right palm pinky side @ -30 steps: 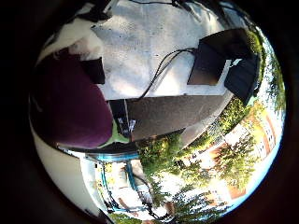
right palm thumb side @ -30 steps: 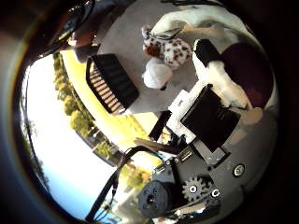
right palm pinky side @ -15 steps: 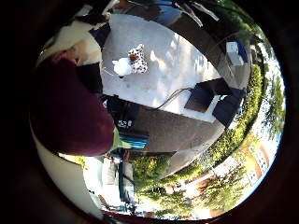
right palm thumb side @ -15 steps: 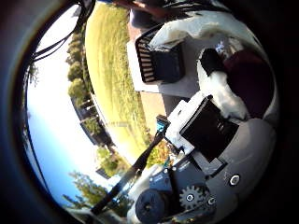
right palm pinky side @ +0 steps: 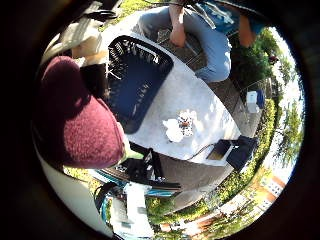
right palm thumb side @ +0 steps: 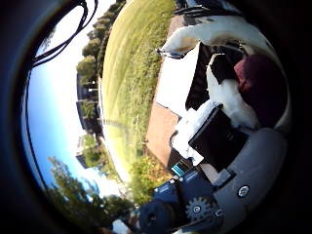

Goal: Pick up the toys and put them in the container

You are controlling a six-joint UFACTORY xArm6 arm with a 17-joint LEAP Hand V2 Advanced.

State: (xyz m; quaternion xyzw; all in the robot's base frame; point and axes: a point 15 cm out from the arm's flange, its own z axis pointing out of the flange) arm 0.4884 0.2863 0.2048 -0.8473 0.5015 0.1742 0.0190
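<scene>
Maroon plush toy (right palm pinky side: 75,117), rounded and fuzzy, fills much of the little-finger-side view and sits close against the palm, with the fingers (right palm thumb side: 229,97) of the hand (right palm thumb side: 219,141) curled round it in a holding grasp. The dark, rectangular container (right palm pinky side: 137,80), its walls slotted like a basket, rests on the pale tabletop (right palm pinky side: 200,95) just beside the held toy, open side facing the palm, so the release direction lies from the fingers toward that opening. A white, spotted soft toy (right palm pinky side: 180,125) lies on the tabletop apart from the container, not yet collected.
</scene>
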